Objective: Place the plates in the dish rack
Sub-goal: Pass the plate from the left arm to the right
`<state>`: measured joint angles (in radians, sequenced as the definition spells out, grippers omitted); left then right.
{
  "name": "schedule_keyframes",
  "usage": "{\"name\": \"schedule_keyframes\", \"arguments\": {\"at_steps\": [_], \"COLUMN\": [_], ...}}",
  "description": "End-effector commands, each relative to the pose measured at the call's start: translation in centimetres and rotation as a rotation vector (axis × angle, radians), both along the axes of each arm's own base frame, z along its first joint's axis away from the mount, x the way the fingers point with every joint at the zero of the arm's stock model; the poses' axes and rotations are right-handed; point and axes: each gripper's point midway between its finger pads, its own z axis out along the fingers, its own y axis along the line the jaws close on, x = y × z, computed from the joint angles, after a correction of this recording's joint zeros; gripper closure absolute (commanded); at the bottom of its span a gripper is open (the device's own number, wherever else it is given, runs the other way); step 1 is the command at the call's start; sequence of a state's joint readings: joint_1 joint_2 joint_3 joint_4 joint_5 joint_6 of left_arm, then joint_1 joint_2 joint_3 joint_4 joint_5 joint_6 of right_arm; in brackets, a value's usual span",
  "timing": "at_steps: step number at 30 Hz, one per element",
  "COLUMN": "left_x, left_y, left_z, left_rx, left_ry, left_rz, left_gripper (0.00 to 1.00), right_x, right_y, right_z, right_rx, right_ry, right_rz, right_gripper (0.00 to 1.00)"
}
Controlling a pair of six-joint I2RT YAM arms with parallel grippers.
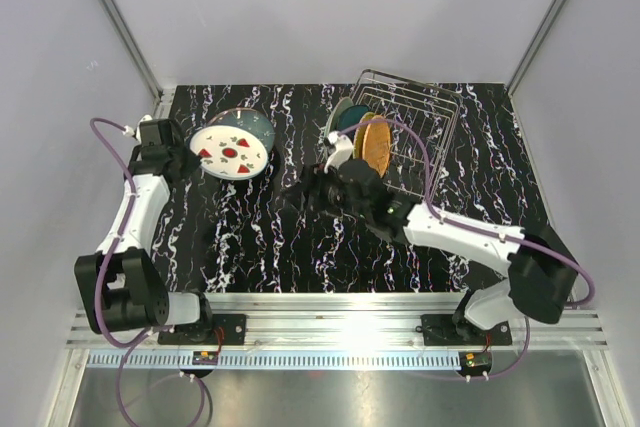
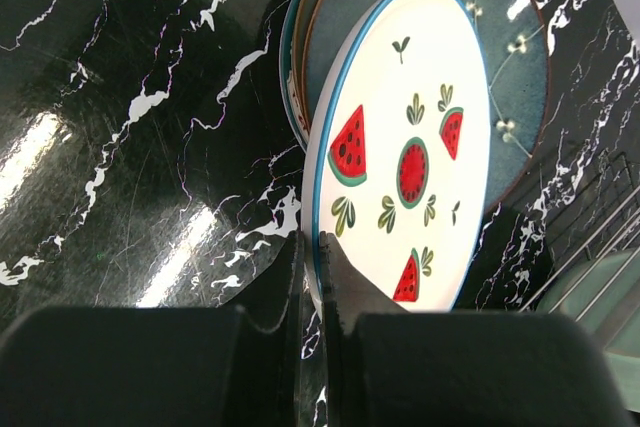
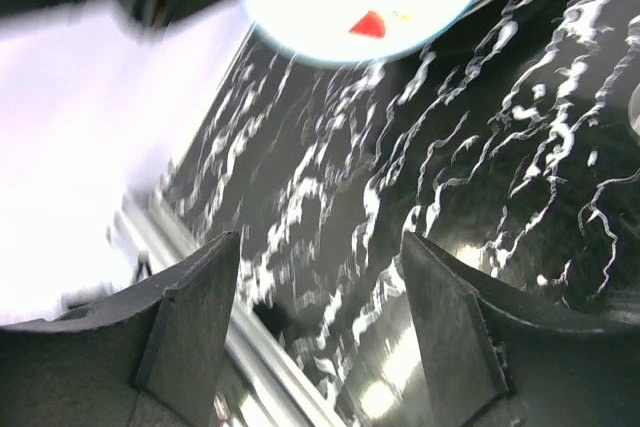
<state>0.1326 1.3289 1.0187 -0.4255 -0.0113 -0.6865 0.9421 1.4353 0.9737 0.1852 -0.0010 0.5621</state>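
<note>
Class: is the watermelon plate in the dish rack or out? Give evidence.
Out: the watermelon plate is held above other plates on the table, left of the dish rack.

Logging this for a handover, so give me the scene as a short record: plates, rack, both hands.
white plate: held above stack, left of dish rack
under it: dark teal plate
dish rack: orange-tan plate standing inside, with others
left hand: shut on white plate's rim
right hand: open, empty, beside rack

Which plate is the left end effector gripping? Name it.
The white watermelon-patterned plate; the left end effector pinches its rim, above the teal plate.
</note>
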Motion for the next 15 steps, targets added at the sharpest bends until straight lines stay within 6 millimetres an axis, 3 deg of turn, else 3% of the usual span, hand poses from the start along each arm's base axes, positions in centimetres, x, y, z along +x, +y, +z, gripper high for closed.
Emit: {"name": "schedule_keyframes", "arguments": {"at_steps": [1, 5, 6, 8, 10, 11, 12, 13, 15], "left_x": [2.0, 2.2, 2.2, 2.3, 2.4, 2.4, 2.4, 2.4, 2.5], "left_y": [-0.7, -0.7, -0.7, -0.7, -0.6, -0.6, -0.6, -0.6, -0.5], "left_z": [2.5, 1.6, 1.4, 1.2, 1.1, 0.9, 0.8, 0.7, 0.4], "left_rx": [-0.007, -0.018, -0.024, -0.029, -0.033, -0.033, -0.037, -0.04, -0.047], "left_ry": [-0.092, -0.067, -0.062, -0.057, -0.059, -0.056, -0.055, -0.053, -0.046], "left_rz": [-0.054, -0.069, -0.07, -0.073, -0.075, -0.075, -0.076, -0.079, -0.078], "left_gripper": [1.0, 1.0, 1.0, 1.0, 1.0, 1.0, 1.0, 1.0, 1.0], "right_x": [4.1, 5.6, 5.9, 6.4, 7.0, 7.3, 7.9, 8.1, 8.6], "right_y": [0.1, 2.2, 2.9, 4.0, 5.0, 5.4, 5.9, 6.4, 7.2], "right_z": [3.2, 1.5, 2.0, 0.2, 0.3, -1.5, -0.8, -2.5, -2.6], "right_rx": [0.094, 0.113, 0.131, 0.121, 0.133, 0.099, 0.108, 0.072, 0.063], "right_ry": [0.05, 0.132, 0.134, 0.189, 0.21, 0.233, 0.222, 0.233, 0.238], "right_rz": [-0.25, -0.305, -0.299, -0.31, -0.32, -0.329, -0.338, -0.35, -0.355], "right_gripper": [0.26, 0.24, 0.22, 0.21, 0.2, 0.2, 0.2, 0.2, 0.2]}}
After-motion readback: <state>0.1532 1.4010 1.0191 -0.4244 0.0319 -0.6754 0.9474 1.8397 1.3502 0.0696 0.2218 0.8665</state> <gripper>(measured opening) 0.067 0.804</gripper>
